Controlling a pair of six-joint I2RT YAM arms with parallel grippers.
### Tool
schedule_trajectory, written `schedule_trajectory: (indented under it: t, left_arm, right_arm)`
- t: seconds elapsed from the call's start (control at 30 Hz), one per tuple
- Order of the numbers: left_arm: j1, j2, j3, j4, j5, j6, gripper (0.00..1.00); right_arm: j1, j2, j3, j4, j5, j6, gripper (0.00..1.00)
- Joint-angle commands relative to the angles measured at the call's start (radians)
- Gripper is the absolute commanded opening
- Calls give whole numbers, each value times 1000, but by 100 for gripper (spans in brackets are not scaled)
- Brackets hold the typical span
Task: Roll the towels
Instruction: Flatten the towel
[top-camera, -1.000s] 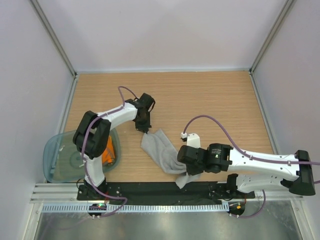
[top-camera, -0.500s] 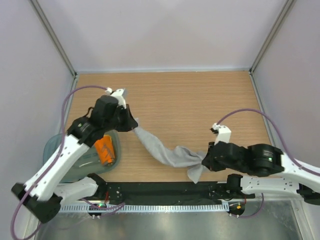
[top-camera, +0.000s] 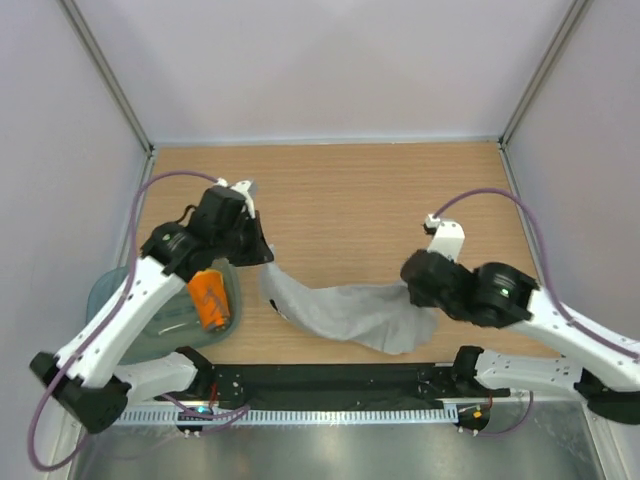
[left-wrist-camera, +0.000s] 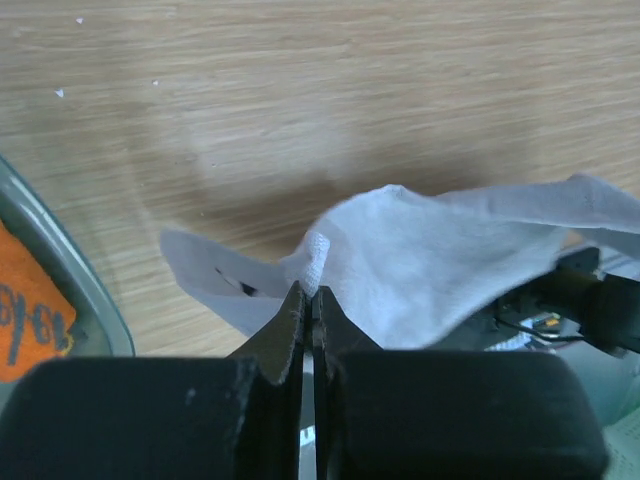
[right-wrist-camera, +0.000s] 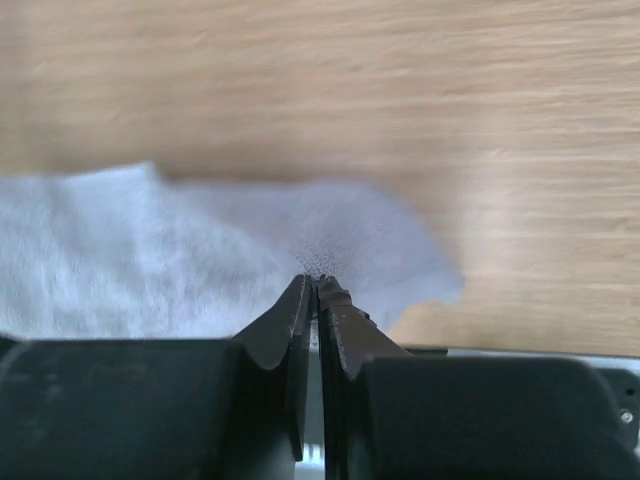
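The light grey towel (top-camera: 345, 310) hangs stretched out between my two grippers, just above the near half of the wooden table. My left gripper (top-camera: 265, 258) is shut on its left corner; in the left wrist view the tips (left-wrist-camera: 310, 290) pinch the grey towel (left-wrist-camera: 440, 260). My right gripper (top-camera: 422, 305) is shut on the right end, and in its wrist view the tips (right-wrist-camera: 317, 280) bite into the grey towel (right-wrist-camera: 150, 250). The small orange towel (top-camera: 208, 298) lies in the teal tub, and the left wrist view shows the orange towel (left-wrist-camera: 25, 320) at its left edge.
The translucent teal tub (top-camera: 110, 310) sits at the table's left near corner, and its rim (left-wrist-camera: 70, 270) is close beside the left gripper. A black strip (top-camera: 330, 378) runs along the near table edge between the arm bases. Grey walls enclose the wooden table (top-camera: 350, 190).
Both arms swung apart, the left toward the tub and the right to the right. The grey towel went from a bunched heap to a twisted strand and now to a wider spread sheet.
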Motion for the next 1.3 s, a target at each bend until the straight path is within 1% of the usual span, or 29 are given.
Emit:
schedule_trajectory:
  t: [0.0,0.03,0.07,0.1,0.17,0.2,0.23,0.3,0.33,0.43,0.47,0.53,0.6,0.63,0.67,0.73,0.83,0.87,0.9,0.93,0.97,1.0,1.03,1.07,1.1,1.13,1.17,1.2,1.27]
  left_arm:
    - [5,135,-15,69,-8,11,0]
    - [12,162,-21,86,-5,19,0]
    - [20,208,-29,103,-2,33,0]
    - [31,238,-32,124,2,37,0]
    - [63,314,-36,150,6,57,0]
    - [75,339,-33,165,9,62,0]
    - [87,365,-30,175,12,68,0]
    - [120,435,-17,196,23,80,0]
    - [129,460,-9,204,29,83,0]
    - [167,543,36,219,31,96,0]
    - [176,561,69,219,29,99,0]
    - [207,619,103,222,20,106,0]
    - [242,667,164,222,28,110,0]
    - [252,720,189,218,38,111,0]
    - [261,742,248,203,38,114,0]
    - [282,782,296,201,26,117,0]
    - [308,873,419,172,11,117,0]
    - [313,928,488,167,-4,132,0]
    - [333,995,554,147,-15,143,1]
    - [345,1094,660,99,17,154,16]
    - [354,1135,710,66,44,157,27]
    - [362,1173,761,34,57,156,35]
    - [365,1192,786,9,52,154,50]
    - [367,1184,784,17,43,154,60]
    - [365,1168,771,27,43,151,66]
    - [365,1148,751,59,31,148,80]
    - [367,1096,708,73,17,145,85]
    - [365,1076,692,81,5,145,88]
    - [367,1033,668,66,-17,140,89]
  right_arm:
    - [-314,71,-63,226,-159,-249,11]
    - [-400,80,-129,286,-234,-290,9]
    - [-549,94,-154,368,-340,-321,8]
    - [-605,143,-171,396,-379,-347,6]
    - [-717,209,-189,464,-426,-411,4]
    - [-743,243,-186,484,-475,-419,2]
    - [-760,317,-182,501,-494,-443,1]
    - [-783,387,-154,555,-506,-457,1]
    - [-791,460,-142,567,-505,-465,1]
    - [-828,559,-77,593,-477,-487,1]
    - [-843,617,-59,595,-463,-499,1]
    - [-892,666,-16,608,-431,-503,1]
    - [-927,751,41,624,-436,-511,1]
    - [-962,784,68,618,-439,-513,1]
    - [-975,835,97,616,-443,-517,1]
    - [-990,886,179,618,-430,-520,1]
    - [-1009,996,327,607,-411,-543,1]
    - [-1010,1036,372,592,-404,-551,1]
    - [-1013,1152,512,543,-388,-568,2]
    - [-1021,1191,568,515,-391,-571,23]
    - [-1024,1223,658,494,-390,-573,39]
    - [-1024,1266,689,475,-387,-580,53]
    - [-1024,1272,708,475,-381,-583,75]
    - [-1026,1272,733,473,-338,-582,81]
    - [-1026,1262,742,458,-318,-582,83]
    - [-1024,1248,748,451,-296,-585,85]
    - [-1024,1233,747,444,-254,-585,86]
    - [-1026,1216,739,443,-235,-588,86]
    - [-1026,1151,693,446,-215,-600,87]
